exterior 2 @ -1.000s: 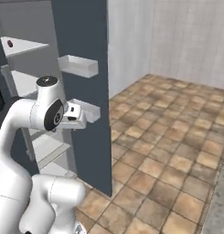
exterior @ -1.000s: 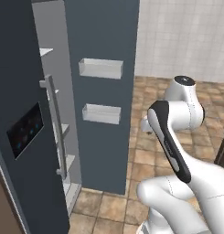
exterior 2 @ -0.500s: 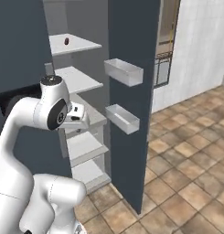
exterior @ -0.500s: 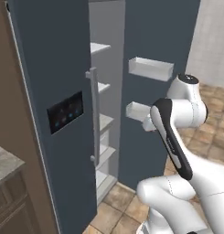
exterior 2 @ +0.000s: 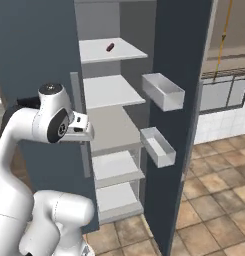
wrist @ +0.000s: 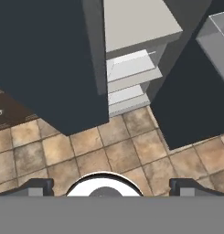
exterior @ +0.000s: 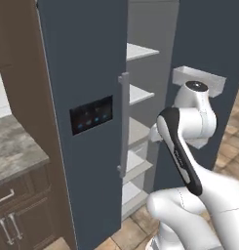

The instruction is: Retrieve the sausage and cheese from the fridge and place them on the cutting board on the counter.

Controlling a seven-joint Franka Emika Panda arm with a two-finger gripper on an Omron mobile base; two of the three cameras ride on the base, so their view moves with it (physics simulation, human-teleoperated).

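Since the earlier frames the base has driven to the left, so the whole scene has shifted: the fridge (exterior: 87, 117) now stands nearer and more in front, and a corner of the counter (exterior: 16, 151) has come into the left base view.

In the hand view the jaws (wrist: 111, 186) are spread wide with nothing between them, and the two dark fingertips (wrist: 38, 186) stand far apart at the bottom edge. They point down at the brown floor tiles (wrist: 99, 146) in front of the fridge. In the right base view the hand (exterior 2: 79, 129) is held just before the closed left door, at the height of the middle shelf.

The right door (exterior 2: 176, 115) of the fridge is swung open, with two white bins (exterior 2: 164, 91) on its inner side. White shelves (exterior 2: 109, 91) are visible inside. The sausage (exterior 2: 110, 47) lies on the top visible shelf, toward the back, well apart from the jaws and above them.

On the closed left door there are a grey bar handle (exterior: 124, 124) and a black panel (exterior: 91, 114) with blue lights. The counter is to the left of the fridge, over dark brown cabinets (exterior: 13, 210) with silver handles.
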